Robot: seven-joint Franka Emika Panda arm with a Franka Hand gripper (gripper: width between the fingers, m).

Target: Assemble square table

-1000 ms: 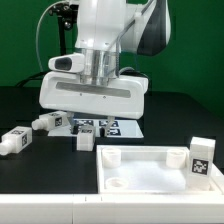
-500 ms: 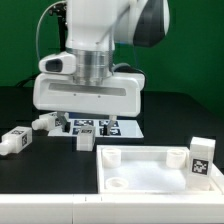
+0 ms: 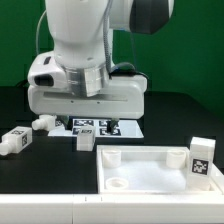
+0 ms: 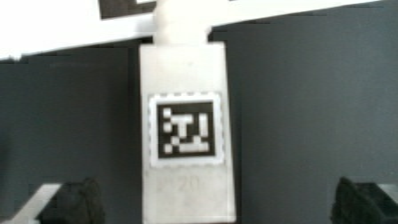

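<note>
Fingers spread, the gripper (image 4: 217, 203) hovered over a tagged leg (image 4: 185, 100) just in front of the panel (image 3: 140, 172); grasping it likely needed a descent, then closing.

The arm (image 3: 80, 45) is turning its wrist, tilting and raising its claw (image 4: 217, 205) farther from the bench (image 3: 170, 110).

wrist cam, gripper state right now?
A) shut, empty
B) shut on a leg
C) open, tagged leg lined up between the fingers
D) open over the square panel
C: the gripper is open, with its fingers wide apart, and one white tagged leg lies centred between them on the dark table, touching neither.
</note>
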